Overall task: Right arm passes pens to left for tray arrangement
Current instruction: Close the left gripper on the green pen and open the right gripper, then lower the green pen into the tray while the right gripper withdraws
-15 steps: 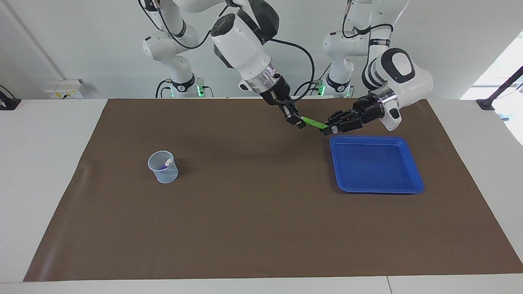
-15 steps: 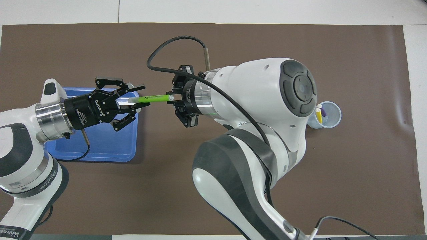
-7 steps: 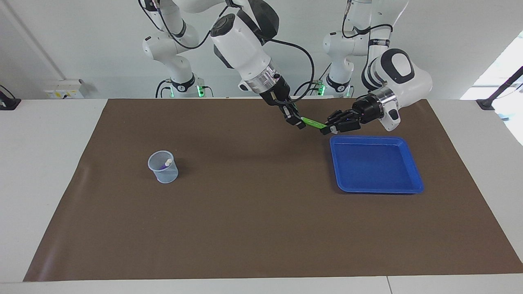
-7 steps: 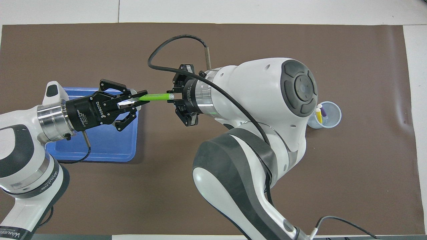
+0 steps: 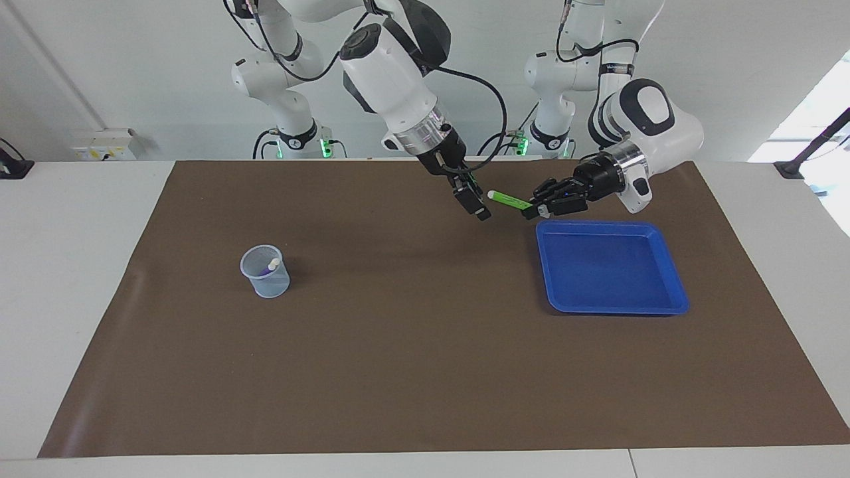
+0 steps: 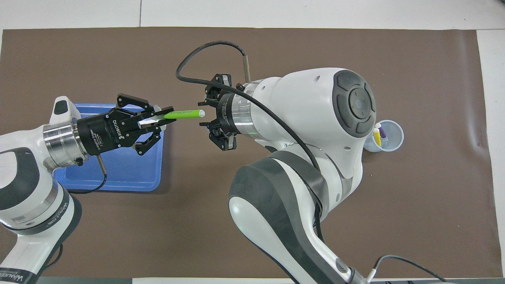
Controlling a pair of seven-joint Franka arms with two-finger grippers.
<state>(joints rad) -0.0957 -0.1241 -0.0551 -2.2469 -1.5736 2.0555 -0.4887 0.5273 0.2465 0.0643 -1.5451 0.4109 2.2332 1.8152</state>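
Note:
My left gripper (image 5: 533, 210) is shut on one end of the green pen (image 5: 507, 198) and holds it level in the air, over the mat beside the blue tray (image 5: 611, 309). It also shows in the overhead view (image 6: 159, 120) with the green pen (image 6: 182, 114). My right gripper (image 5: 473, 202) is open and empty, a short gap from the pen's free whitish tip; it also shows in the overhead view (image 6: 209, 117). The yellow pen (image 6: 377, 138) and the purple pen (image 6: 382, 131) stand in a translucent cup (image 6: 390, 145). The tray (image 6: 118, 175) holds nothing.
The cup (image 5: 264, 272) stands on the brown mat (image 5: 412, 345) toward the right arm's end of the table. The white bases of my two arms, with green lights, stand at the table's edge. A black cable loops off my right wrist.
My left gripper closed on the green pen. My right gripper then opened, let go of the pen and drew back a little from its tip.

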